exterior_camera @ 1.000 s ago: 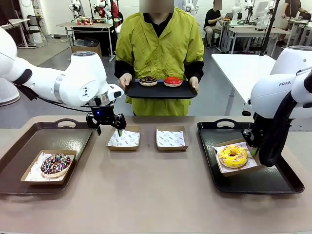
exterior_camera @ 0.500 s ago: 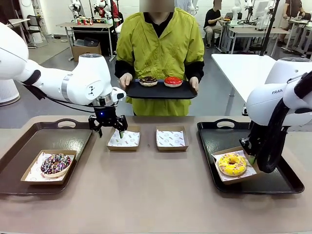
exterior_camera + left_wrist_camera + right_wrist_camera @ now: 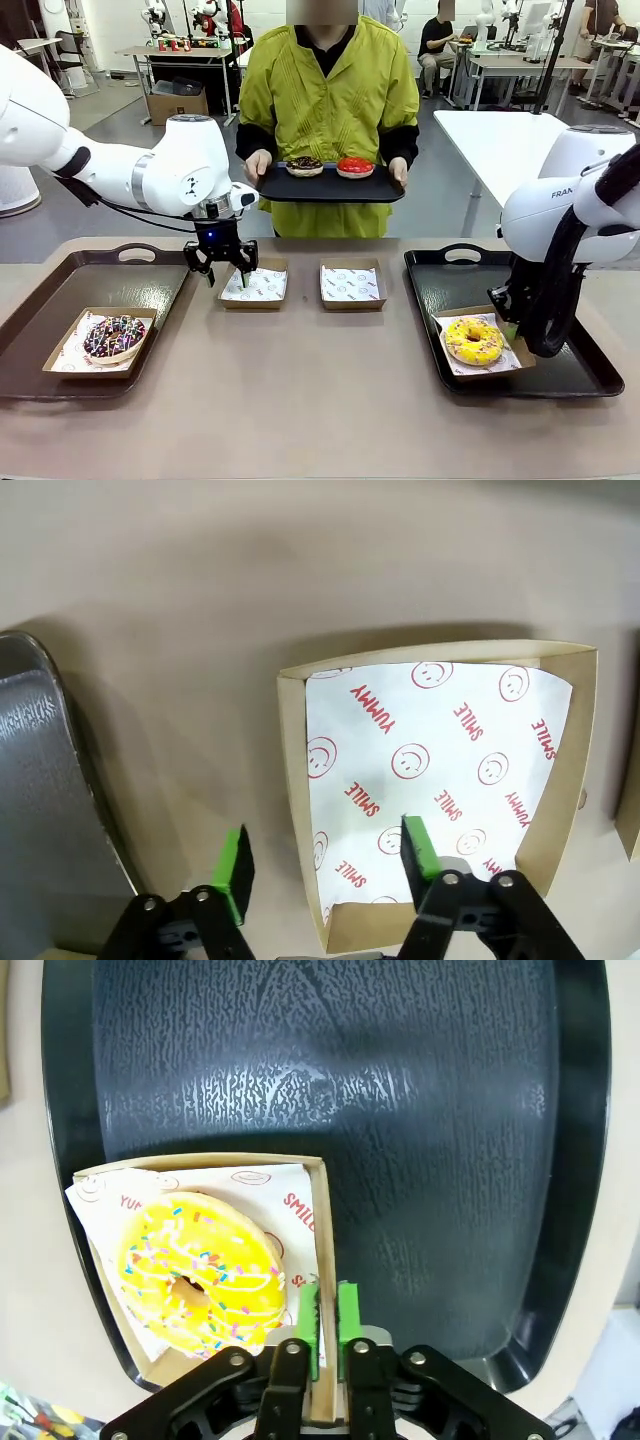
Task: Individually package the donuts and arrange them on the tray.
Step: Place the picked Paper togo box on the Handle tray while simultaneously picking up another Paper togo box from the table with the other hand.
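Tan table (image 3: 300, 400), person (image 3: 328, 90) opposite: four donuts (image 3: 473, 340), four boxes (image 3: 351, 284), three trays (image 3: 90, 285).

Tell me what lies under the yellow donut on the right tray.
The yellow sprinkled donut lies on white paper printed in red, lining an open cardboard box on the black tray. The paper and box floor directly beneath the donut are covered.

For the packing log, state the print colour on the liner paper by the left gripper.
Red print on white liner paper, clearest in the left wrist view.
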Robot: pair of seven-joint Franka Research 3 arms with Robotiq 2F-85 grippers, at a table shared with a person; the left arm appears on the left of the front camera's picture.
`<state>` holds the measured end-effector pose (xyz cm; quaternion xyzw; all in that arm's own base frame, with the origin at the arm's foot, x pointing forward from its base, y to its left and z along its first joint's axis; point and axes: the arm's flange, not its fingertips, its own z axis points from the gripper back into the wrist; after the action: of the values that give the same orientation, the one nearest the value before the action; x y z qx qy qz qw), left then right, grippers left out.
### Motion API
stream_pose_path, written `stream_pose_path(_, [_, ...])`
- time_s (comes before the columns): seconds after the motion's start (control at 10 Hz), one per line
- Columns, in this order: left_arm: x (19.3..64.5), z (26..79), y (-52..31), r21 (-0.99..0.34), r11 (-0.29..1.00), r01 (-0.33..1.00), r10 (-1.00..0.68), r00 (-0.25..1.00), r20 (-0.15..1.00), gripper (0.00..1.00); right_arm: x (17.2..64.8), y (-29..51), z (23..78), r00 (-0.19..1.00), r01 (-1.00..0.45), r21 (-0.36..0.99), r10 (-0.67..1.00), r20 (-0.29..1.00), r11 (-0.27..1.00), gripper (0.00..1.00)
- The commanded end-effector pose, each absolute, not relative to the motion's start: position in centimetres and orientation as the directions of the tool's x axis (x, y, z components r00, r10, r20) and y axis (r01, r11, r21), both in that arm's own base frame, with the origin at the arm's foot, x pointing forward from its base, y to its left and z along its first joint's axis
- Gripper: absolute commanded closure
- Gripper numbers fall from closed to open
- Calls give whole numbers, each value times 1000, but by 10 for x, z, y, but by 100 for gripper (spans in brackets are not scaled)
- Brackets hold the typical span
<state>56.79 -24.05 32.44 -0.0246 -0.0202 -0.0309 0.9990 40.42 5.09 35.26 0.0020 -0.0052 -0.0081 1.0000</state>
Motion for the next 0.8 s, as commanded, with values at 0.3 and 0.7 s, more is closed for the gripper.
stream_pose_path(0.3, [571,328,-244,-46,999,25,-24,999,33,96,408,51,351,1000,4,30,-4,0,1000,15])
stream_pose_path(0.7, [569,332,-242,-39,999,27,-25,999,35,100,403,43,358,1000,29,53,-30,5,998,0])
